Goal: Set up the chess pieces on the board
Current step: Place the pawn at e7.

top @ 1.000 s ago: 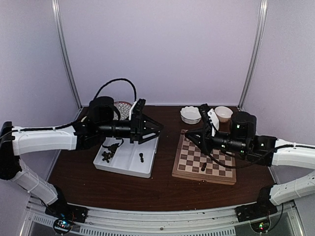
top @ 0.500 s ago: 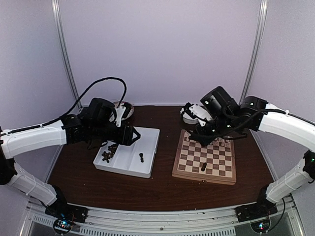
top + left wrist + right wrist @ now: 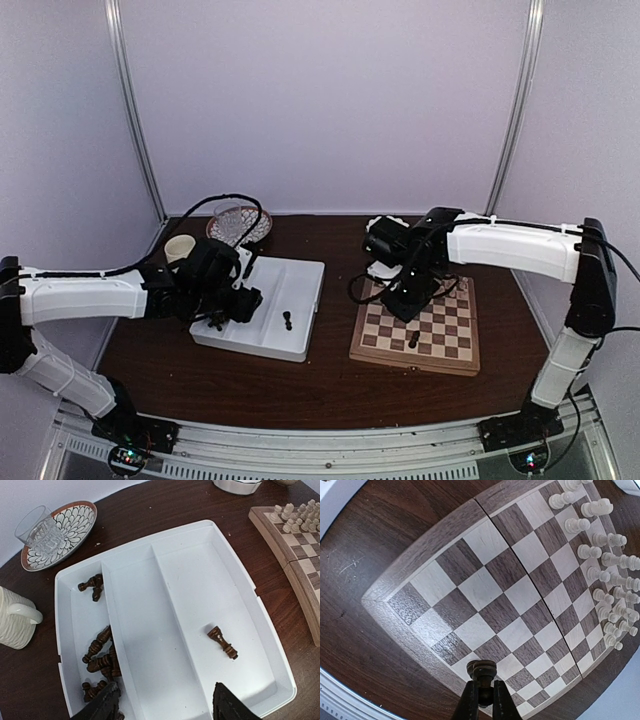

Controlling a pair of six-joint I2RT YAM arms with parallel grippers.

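Note:
The chessboard (image 3: 440, 330) lies right of centre, and one dark chessman (image 3: 413, 340) stands near its front edge. My right gripper (image 3: 405, 300) hovers over the board's near left part. In the right wrist view it (image 3: 482, 692) is shut on a dark brown chessman (image 3: 481, 670) above the board's (image 3: 470, 587) front squares. My left gripper (image 3: 238, 303) is over the white divided tray (image 3: 295, 348). In the left wrist view it (image 3: 165, 707) is open and empty. Several dark chessmen (image 3: 100, 655) lie in the tray's left compartment, and one (image 3: 222, 642) lies in the right compartment.
Cream chessmen (image 3: 607, 560) fill the board's far rows. A patterned plate (image 3: 80, 522) with a glass (image 3: 37, 527) and a cream mug (image 3: 15, 617) stand left of and behind the tray. A white bowl (image 3: 237, 485) sits behind the board.
My right arm has swung in and down over the board's near left part. My left arm has drawn back and dropped low over the tray's left side.

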